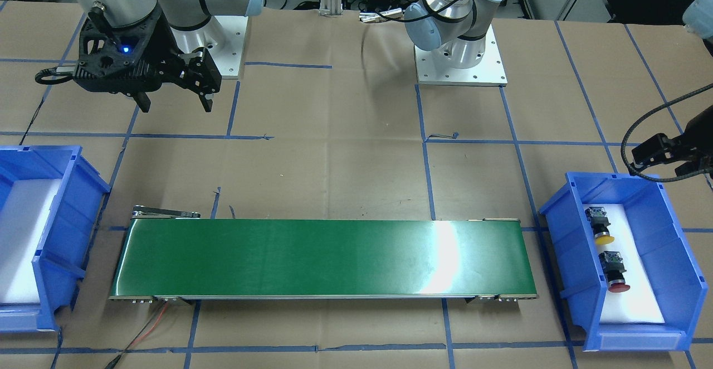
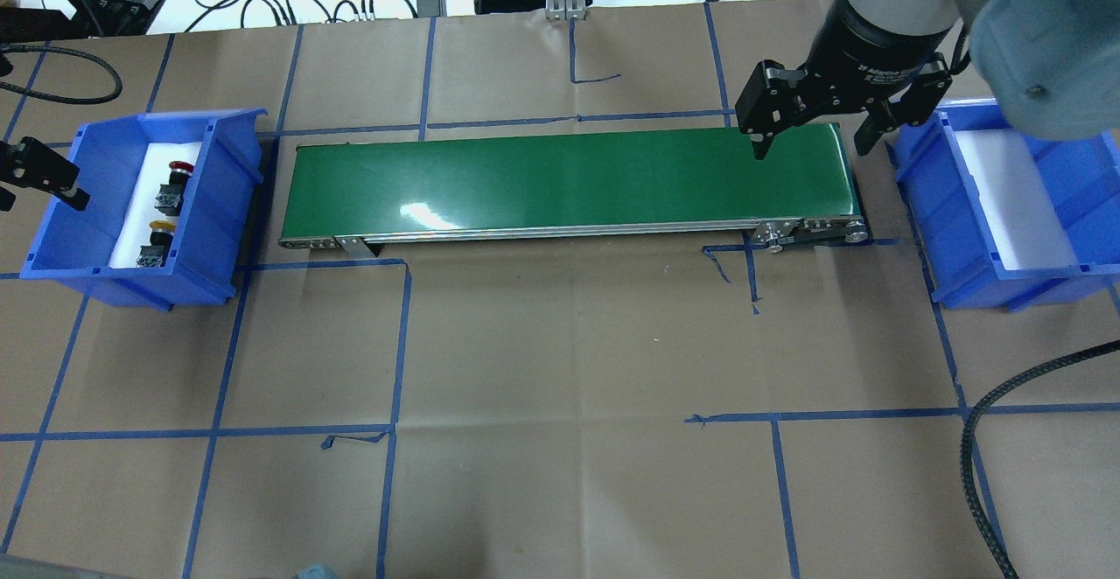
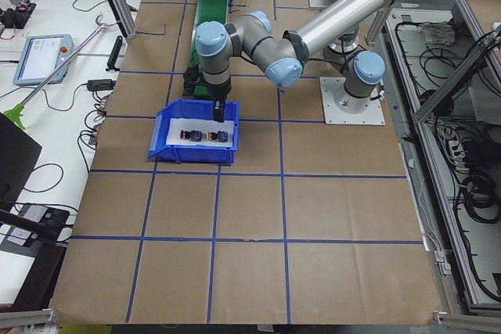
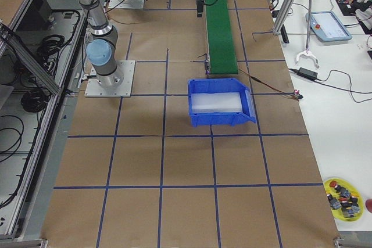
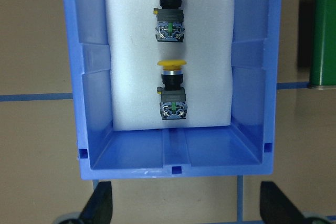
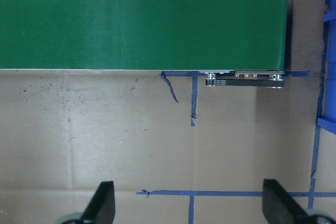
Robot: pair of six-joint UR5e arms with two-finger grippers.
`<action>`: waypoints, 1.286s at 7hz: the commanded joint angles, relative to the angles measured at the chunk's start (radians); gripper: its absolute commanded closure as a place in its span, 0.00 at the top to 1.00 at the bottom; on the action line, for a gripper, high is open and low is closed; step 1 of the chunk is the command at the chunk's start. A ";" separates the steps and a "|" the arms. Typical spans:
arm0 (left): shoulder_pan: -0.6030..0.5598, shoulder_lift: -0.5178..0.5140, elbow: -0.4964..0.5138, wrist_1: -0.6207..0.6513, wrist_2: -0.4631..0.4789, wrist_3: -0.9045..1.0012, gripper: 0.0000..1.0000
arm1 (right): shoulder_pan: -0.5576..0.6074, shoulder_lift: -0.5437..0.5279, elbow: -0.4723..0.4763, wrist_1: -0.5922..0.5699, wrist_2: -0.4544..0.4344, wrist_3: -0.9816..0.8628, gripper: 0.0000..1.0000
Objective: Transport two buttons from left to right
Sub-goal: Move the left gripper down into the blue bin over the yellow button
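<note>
The red button (image 5: 169,9) and the yellow button (image 5: 172,90) lie in line on white foam in the left blue bin (image 5: 92,103). They also show in the overhead view, red (image 2: 178,170) and yellow (image 2: 160,229). My left gripper (image 5: 186,205) is open and empty; it hangs above the bin's outer end, apart from the buttons, and sits at the overhead view's left edge (image 2: 35,178). My right gripper (image 2: 811,150) is open and empty above the table beside the right end of the green conveyor belt (image 2: 569,181).
The right blue bin (image 2: 919,185) with a bare white foam liner stands just past the belt's right end. Blue tape lines cross the brown paper table top. A black cable (image 2: 980,439) loops in at the front right.
</note>
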 commanded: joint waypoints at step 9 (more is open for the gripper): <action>-0.046 -0.198 -0.208 0.457 -0.002 -0.003 0.99 | 0.002 0.000 0.000 -0.001 0.003 0.000 1.00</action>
